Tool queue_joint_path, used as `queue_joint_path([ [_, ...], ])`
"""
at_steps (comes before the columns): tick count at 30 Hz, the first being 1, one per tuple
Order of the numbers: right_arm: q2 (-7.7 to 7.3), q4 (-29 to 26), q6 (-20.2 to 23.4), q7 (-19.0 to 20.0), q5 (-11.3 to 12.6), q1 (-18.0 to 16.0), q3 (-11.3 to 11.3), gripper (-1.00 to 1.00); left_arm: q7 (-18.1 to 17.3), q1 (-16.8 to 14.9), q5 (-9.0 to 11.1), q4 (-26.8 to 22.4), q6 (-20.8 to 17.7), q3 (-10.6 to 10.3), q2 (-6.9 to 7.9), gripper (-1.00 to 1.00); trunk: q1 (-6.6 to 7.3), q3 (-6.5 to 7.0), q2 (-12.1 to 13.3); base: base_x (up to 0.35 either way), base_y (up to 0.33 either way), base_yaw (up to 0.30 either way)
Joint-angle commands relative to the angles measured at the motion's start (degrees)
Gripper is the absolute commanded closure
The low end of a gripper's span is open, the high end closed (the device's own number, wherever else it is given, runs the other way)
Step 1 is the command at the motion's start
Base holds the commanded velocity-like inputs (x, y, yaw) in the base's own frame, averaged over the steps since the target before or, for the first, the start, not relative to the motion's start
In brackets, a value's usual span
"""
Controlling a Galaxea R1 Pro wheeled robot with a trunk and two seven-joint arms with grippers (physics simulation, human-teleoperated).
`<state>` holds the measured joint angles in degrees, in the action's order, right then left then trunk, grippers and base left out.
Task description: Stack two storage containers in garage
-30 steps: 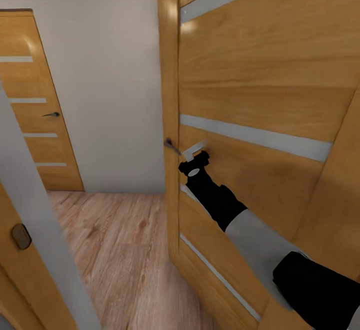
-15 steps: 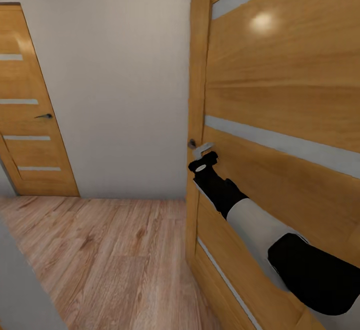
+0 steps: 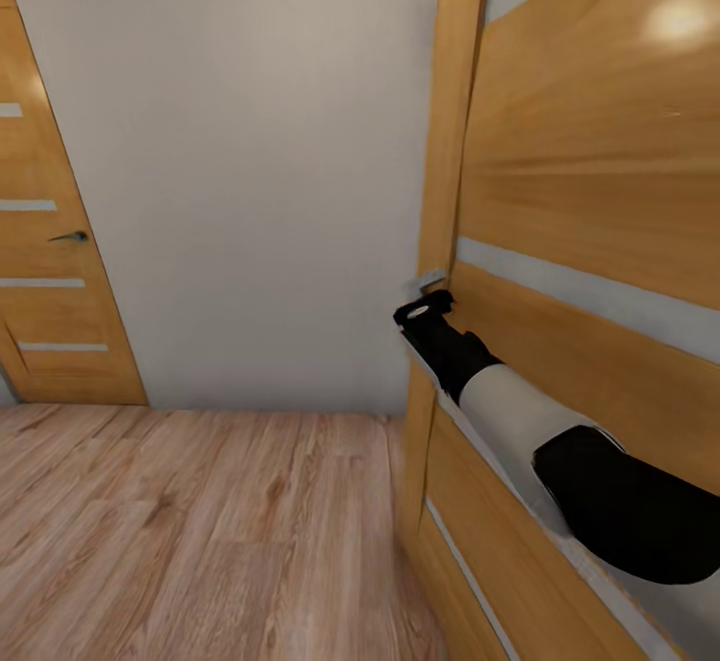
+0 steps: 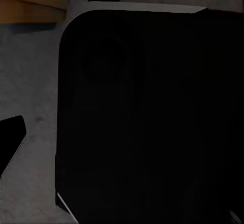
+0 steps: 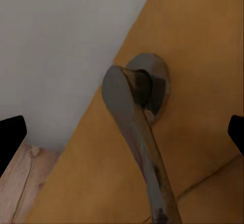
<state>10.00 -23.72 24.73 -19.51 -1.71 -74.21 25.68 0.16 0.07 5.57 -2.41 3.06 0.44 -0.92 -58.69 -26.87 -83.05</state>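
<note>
Now right gripper (image 3: 428, 293) at door (image 3: 600, 201) edge, fingers apart, door handle (image 5: 133, 127) dead ahead between them, lever lengthwise; grip probably pending. Left gripper's state: cannot tell.

no text, label, brand, number or sign can be read anywhere: the wooden doors, the wall, the floor and the robot's arm all show bare surfaces.
</note>
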Motion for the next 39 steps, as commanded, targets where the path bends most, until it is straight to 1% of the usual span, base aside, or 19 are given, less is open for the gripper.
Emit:
queue_joint_path([
  [1,0.0,0.66,0.53,-0.29,-0.4,-0.54,-0.11,-1.0,0.02,0.01,0.58,-0.05,0.11,-0.01,-0.02,-1.0,-0.03,-0.06,-0.02,0.319,0.0,0.0],
  [7,0.0,2.6,0.48,-0.27,-0.47,-1.83,-2.47,-1.0,0.02,0.01,0.58,-0.05,0.11,-0.01,0.02,-1.0,-0.03,-0.06,-0.02,0.319,0.0,0.0],
  [19,0.0,2.87,-0.96,-0.27,-0.52,-1.99,-3.07,-1.0,0.02,0.01,0.58,-0.05,0.11,-0.01,-0.02,-1.0,-0.03,-0.06,-0.02,0.289,0.0,0.0],
  [39,-0.01,2.73,-0.97,-0.23,-0.51,-1.99,-3.01,-1.0,0.06,0.01,0.58,-0.05,0.11,0.06,-0.04,-1.0,-0.03,-0.06,-0.02,0.013,0.0,0.0],
])
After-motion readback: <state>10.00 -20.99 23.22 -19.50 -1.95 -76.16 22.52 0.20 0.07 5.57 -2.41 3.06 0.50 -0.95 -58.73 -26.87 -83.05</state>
